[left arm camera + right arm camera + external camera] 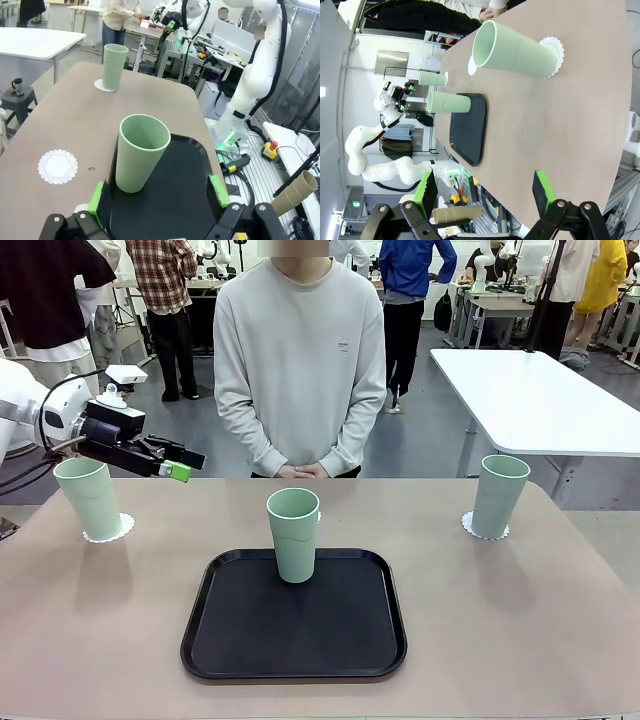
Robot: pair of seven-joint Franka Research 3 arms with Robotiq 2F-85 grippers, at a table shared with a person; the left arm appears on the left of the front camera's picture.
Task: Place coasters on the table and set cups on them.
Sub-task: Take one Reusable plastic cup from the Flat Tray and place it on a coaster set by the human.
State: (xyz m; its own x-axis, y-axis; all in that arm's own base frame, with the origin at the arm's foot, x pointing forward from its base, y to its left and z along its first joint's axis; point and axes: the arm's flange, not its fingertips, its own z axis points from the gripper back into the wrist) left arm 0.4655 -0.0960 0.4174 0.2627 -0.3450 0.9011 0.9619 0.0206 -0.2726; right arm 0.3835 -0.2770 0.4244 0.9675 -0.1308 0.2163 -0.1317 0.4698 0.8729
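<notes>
1. Left claw [159,197] hovers with jaws spread wide and empty, nearer the work than the right claw [484,192], also wide and empty.
2. Worktop [520,610] stretches ahead of both.
3. Black tray [175,195] lies ahead of and below the left claw.
4. Middle cup [140,152] stands upright on the tray, long axis vertical, just ahead between the left fingers.
5. Two other cups [88,498] [498,496] already sit on coasters.
6. Spare coaster [58,166] lies bare, to the left claw's left, beyond the tray's far edge; my guess is the cup goes there.
</notes>
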